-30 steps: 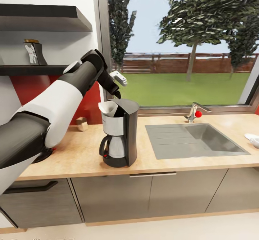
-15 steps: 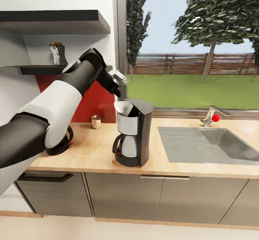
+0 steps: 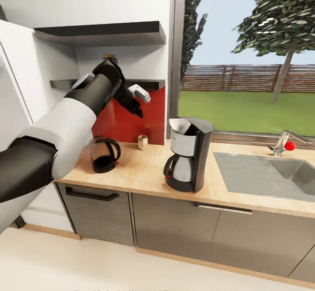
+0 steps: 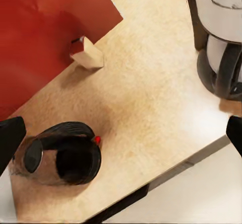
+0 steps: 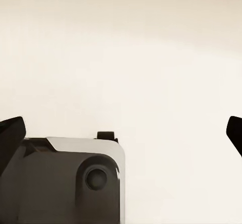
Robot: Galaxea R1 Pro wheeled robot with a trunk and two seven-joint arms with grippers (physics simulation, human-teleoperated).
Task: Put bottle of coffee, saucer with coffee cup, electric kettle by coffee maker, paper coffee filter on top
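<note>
Now we see bare countertop [image 3: 144,173] between kettle [image 3: 103,154] and coffee maker [image 3: 189,154] | filter [image 3: 178,126] on top | left gripper [image 4: 121,135] spread wide, empty, above | right gripper [image 5: 121,130] likewise.

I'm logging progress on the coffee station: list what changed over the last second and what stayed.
Mostly the head camera swung left: the coffee maker and sink slid rightward in view, and the electric kettle came into sight. The paper coffee filter stays on the coffee maker. The left end effector remains raised, empty and open. Nothing was grasped or released.
</note>
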